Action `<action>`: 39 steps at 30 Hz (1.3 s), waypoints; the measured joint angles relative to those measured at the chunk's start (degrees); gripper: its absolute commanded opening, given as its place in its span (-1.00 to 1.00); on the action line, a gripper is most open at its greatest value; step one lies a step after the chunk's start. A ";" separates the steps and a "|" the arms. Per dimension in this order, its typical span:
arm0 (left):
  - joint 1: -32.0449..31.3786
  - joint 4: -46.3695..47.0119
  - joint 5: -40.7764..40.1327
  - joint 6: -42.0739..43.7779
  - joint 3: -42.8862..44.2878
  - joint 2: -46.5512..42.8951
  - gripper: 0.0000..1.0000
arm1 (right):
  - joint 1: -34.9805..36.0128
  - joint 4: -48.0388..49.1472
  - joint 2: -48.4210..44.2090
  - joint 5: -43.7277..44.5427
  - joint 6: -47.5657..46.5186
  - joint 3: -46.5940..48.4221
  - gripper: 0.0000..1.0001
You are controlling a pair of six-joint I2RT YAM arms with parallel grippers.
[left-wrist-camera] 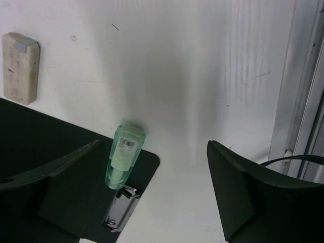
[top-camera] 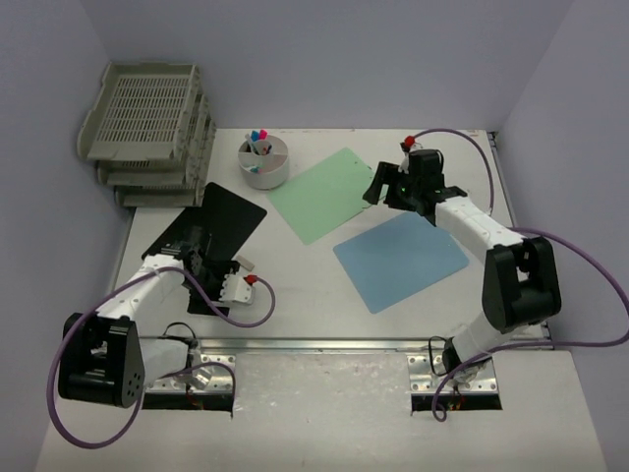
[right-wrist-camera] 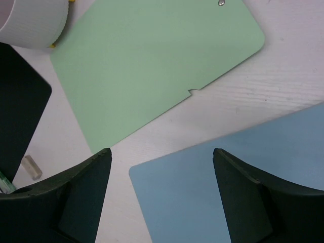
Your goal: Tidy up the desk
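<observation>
Wide open and empty: left gripper (left-wrist-camera: 154,147), hanging over bare desk (left-wrist-camera: 202,76), which runs on under its right finger. Just by its left finger is a pale green marker (left-wrist-camera: 124,154), lying half on the corner of a black clipboard (left-wrist-camera: 30,136), with the metal clip (left-wrist-camera: 120,212) at the marker's near end. Further out past that finger sits a beige eraser (left-wrist-camera: 20,68); beyond the right finger is the metal rail (left-wrist-camera: 298,101). Also spread open and empty: right gripper (right-wrist-camera: 162,152), above the desk strip between the green sheet (right-wrist-camera: 152,66) ahead and the blue sheet (right-wrist-camera: 177,202) under its fingers. White cup (right-wrist-camera: 33,23) far ahead-left.
</observation>
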 measured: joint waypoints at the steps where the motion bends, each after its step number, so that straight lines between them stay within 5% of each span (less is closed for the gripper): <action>1: 0.00 0.05 -0.03 1.13 0.50 0.83 0.59 | -1.05 -0.65 -1.40 -0.27 -0.06 -1.44 0.64; 10: 0.00 1.57 0.48 6.44 9.20 10.50 0.52 | -2.69 -2.18 -7.85 -4.15 -1.83 -6.37 0.64; 26: -1.28 4.28 -2.76 8.37 5.19 14.61 0.34 | -4.73 -5.64 -3.16 -7.92 -1.61 -4.37 0.52; 33: -2.41 5.55 -6.42 8.50 4.31 16.75 -0.03 | -4.89 -6.28 -3.02 -11.15 -1.63 -3.51 0.45; 39: -4.36 6.47 -9.78 7.17 5.52 18.14 -0.76 | -4.89 -6.89 -3.16 -11.88 -2.23 -3.51 0.42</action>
